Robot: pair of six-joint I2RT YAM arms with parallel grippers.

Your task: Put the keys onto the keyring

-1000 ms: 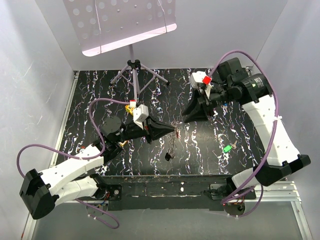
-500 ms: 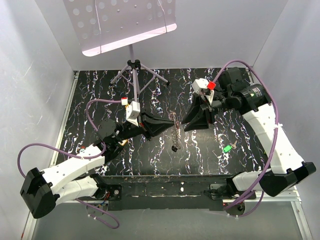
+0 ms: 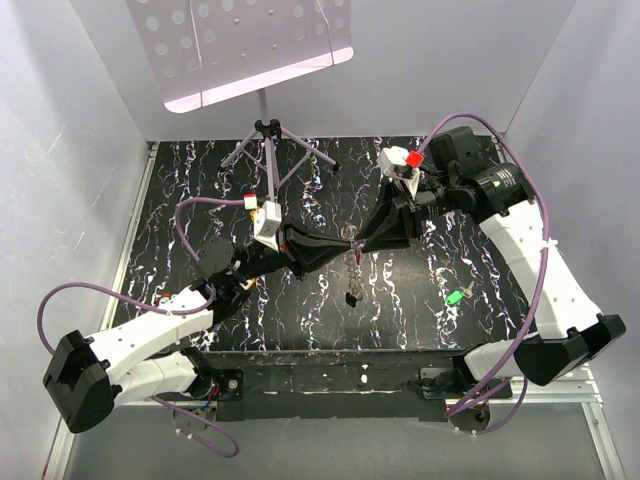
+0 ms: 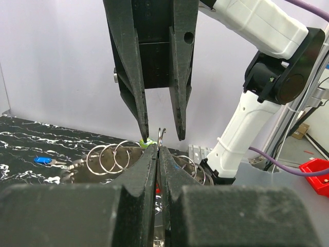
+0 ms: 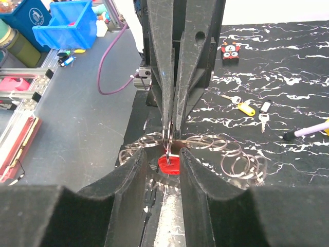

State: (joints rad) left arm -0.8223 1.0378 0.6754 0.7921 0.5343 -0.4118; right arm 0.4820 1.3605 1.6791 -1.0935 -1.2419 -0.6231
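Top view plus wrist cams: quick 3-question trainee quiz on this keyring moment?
1. True or false: the left fingers are pinched on a metal ring.
2. What colour is the key head between the right fingers?
3. The green key on the table lies nearer which arm's base: A left, B right?

Key: 1 true; 2 red; 3 B.

Bright, even overhead light; wrist views blur up close.

Left tool (image 3: 345, 243) and right tool (image 3: 368, 238) meet tip to tip mid-table (image 3: 300, 310), keyring (image 3: 350, 262) hanging between them; one key (image 3: 455, 297) lies well right.
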